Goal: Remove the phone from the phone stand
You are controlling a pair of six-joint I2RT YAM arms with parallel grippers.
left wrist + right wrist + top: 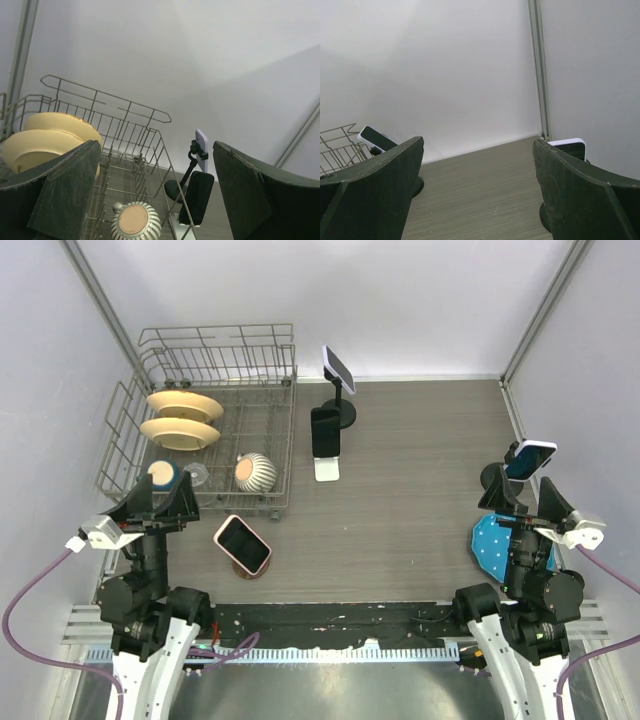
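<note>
Altogether four phones (338, 368) (325, 431) (242, 544) (530, 458), all on stands (341, 416) (327, 469) (491, 480); both end effectors (160, 500) (527, 502) agape, empty.

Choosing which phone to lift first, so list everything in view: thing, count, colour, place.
dish rack: 1, grey wire, back left
plates: 2, cream, in rack
ribbed bowl: 1, striped, rack front
cup: 1, blue, rack front left
back phone: 1, pale-edged, on black arm stand, back centre
middle phone: 1, black, on white stand, centre
right phone: 1, white-edged, on black stand, right edge
front phone: 1, pink case, on brown stand, front left
blue piece: 1, speckled, front right
left tool: 1, black, open, empty
right tool: 1, black, open, empty
</note>
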